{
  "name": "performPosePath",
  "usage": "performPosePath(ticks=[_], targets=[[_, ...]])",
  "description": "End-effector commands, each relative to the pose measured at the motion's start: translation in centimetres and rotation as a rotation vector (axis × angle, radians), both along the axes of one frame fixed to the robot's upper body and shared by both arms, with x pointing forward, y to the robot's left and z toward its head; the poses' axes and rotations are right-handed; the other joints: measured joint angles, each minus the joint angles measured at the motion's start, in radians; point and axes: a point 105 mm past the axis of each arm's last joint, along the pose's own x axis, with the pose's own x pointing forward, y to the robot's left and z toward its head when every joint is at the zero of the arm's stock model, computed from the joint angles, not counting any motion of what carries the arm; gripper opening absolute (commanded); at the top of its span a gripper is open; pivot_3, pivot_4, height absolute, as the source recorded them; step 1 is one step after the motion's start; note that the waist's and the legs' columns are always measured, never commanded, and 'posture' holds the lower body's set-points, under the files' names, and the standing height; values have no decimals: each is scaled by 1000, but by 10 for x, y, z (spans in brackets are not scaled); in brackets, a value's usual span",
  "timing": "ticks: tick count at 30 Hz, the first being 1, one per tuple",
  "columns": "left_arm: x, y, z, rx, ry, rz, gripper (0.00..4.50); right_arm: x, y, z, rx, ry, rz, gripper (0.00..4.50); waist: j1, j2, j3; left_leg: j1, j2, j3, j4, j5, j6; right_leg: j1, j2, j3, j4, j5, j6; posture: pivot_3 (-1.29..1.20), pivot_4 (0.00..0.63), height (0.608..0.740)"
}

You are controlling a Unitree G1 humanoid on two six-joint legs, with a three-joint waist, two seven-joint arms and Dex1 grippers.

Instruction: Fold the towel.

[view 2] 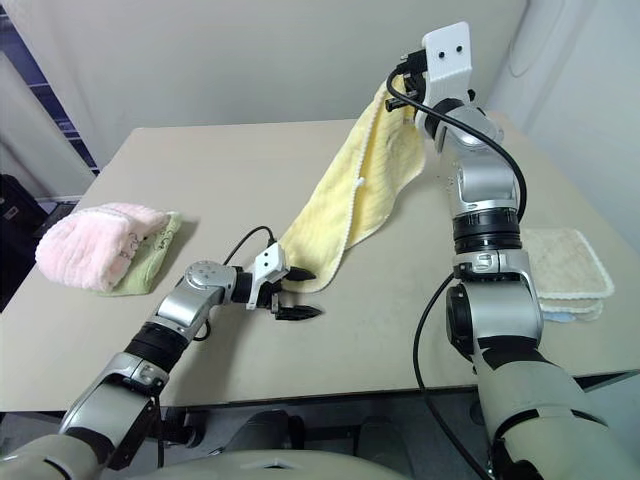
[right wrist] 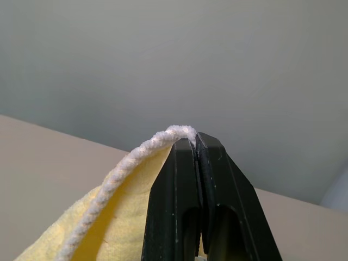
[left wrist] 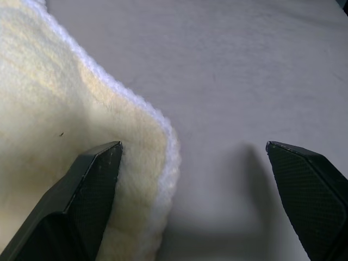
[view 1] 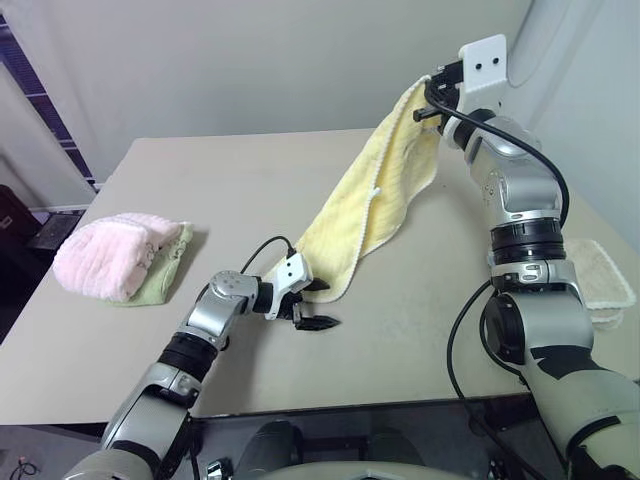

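Holding towel (view 1: 370, 205) aloft, right gripper (right wrist: 196, 142) raised, left gripper (view 1: 312, 303) low, spread

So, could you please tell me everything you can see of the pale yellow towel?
The towel is pale yellow, fuzzy terry cloth with a white corded edge. The right gripper, shut on its top edge, holds it up high, so it hangs in a long slanted drape down to the table, where its lower corner rests. The open left gripper is at that corner, one finger against the cloth.
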Motion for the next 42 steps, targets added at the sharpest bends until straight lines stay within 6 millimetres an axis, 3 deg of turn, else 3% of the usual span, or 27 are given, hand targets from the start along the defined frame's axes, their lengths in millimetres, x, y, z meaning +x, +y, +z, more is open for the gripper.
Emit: performPosePath(ticks=[1, 3, 7, 17, 24, 25, 27, 29, 32, 34, 38, 42], targets=[[7, -5, 2, 40, -14, 0, 4500, -7, 0, 22, 19, -75, 0, 29, 0, 0, 0, 0, 0, 0, 0, 0, 0, 0, 0, 0, 0, 0, 0, 0, 0, 731], [9, -6, 0, 49, 21, 16, 4500, -7, -1, 22, 21, -75, -3, 29, 1, 0, 0, 0, 0, 0, 0, 0, 0, 0, 0, 0, 0, 0, 0, 0, 0, 731], [9, -6, -4, 82, 20, 8, 3575, -8, -2, 21, 24, -74, -11, 0, 0, 0, 0, 0, 0, 0, 1, 0, 0, 0, 0, 0, 1, 0, 0, 0, 0, 731], [8, 9, -23, 198, 70, 37, 30, -11, -6, 19, 14, -73, -23, 0, -3, 0, 0, 1, 0, 0, 0, 0, 0, 0, 0, 0, 1, 0, 0, 0, 0, 731], [6, 11, -22, 184, 77, 32, 30, -13, -7, 15, 11, -65, -27, 0, -4, -1, -1, 2, 0, 0, 0, 0, 0, 1, 0, 0, 1, 0, 0, 0, 0, 731], [8, 10, -14, 143, 80, 44, 30, -13, -8, 14, 11, -64, -29, 0, -4, -1, -1, 2, 0, 0, 0, 0, 0, 1, 0, 0, 1, 0, 0, 0, 0, 731], [14, 10, 32, -82, 71, 42, 30, -14, -11, 11, 15, -60, -35, 0, -6, -1, -1, 2, 0, 0, 0, 0, 0, 1, 0, 0, 1, 0, 0, 0, 0, 731], [19, 23, 72, -229, 63, 40, 30, -15, -16, 8, 18, -53, -46, 0, -6, -1, 0, 0, 0, 0, 0, 0, 0, -1, 0, 1, 1, 0, 0, 0, 0, 731], [20, 43, 101, -305, 40, 37, 30, -16, -20, 3, 18, -45, -59, 0, -7, -1, 0, -3, 1, 0, 1, 0, 0, -4, 0, 1, 2, 0, 0, 0, 0, 731], [31, 63, 130, -419, 46, 100, 30, -17, -24, 2, 24, -42, -68, 0, -6, -1, 0, -3, 0, 0, 1, 0, 0, -4, 0, 1, 2, 0, 0, 0, 0, 731], [55, 93, 151, -483, 11, 217, 30, -18, -32, -1, 31, -37, -87, 0, -5, -1, 0, -3, 0, 0, 2, 0, 0, -3, 1, 0, 2, 0, 0, 0, 0, 731], [100, 114, 168, -550, -92, 486, 30, -19, -46, -3, 33, -35, -123, 0, 4, -2, 0, -2, 0, 0, 2, 1, 2, -2, 1, 0, 2, 1, 1, 0, 0, 731]])
